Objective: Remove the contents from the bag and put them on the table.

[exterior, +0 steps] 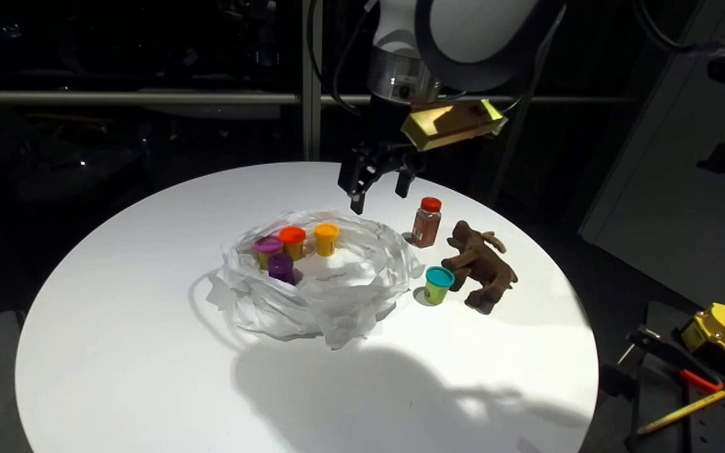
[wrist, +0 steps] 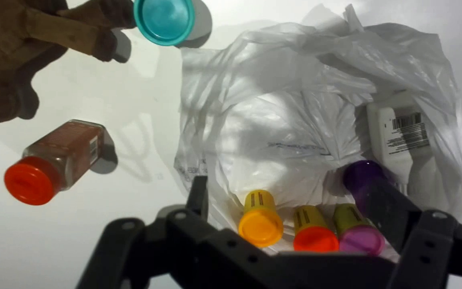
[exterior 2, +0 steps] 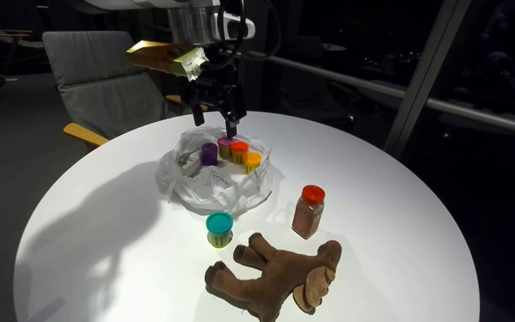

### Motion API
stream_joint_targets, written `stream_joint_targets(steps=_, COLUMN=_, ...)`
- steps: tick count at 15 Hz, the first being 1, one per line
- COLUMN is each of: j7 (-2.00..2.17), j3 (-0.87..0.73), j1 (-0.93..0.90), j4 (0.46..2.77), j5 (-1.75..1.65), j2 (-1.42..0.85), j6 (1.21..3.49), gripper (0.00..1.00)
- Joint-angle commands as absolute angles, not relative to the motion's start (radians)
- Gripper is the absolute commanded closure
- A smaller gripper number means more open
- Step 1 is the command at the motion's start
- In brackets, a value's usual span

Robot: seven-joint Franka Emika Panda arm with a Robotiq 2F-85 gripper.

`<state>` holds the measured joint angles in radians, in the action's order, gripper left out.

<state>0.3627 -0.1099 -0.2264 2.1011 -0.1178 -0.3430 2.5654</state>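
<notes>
The fingers (exterior: 357,202) of the gripper (exterior: 380,195) are parted wide in an exterior view, hanging above the far side of a crumpled white plastic bag (exterior: 309,308). The bag sits open on the round white table (exterior: 117,377), holding a purple tub (exterior: 281,269), a magenta-lidded tub (exterior: 269,251), a red-lidded tub (exterior: 293,245) and a yellow tub (exterior: 326,240); beside it stand a teal-lidded tub (exterior: 437,288) and a red-capped jar (exterior: 426,224), with a brown plush animal (exterior: 482,264) lying near both. In an exterior view, a white item (exterior 2: 190,166) also shows inside the bag, just beside the purple tub, and a grey chair (exterior 2: 101,85) stands behind the table. In the wrist view, the fingers are well apart at the bottom, one in front of part of the purple tub; the white item bears a barcode (wrist: 407,121), and the other three tubs line the bag's lower side.
</notes>
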Motion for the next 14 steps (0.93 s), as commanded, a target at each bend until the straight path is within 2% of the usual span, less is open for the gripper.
stream_joint_targets(steps=1, j7=0.400, j3=-0.058, j1=-0.192, j4=1.927, j5=-0.052, j2=-0.480, j6=2.469, gripper=0.00)
stream_joint_targets(steps=14, j7=0.541, j3=-0.095, j1=-0.206, j4=1.606, j5=-0.025, j2=-0.831, j6=2.463, gripper=0.00)
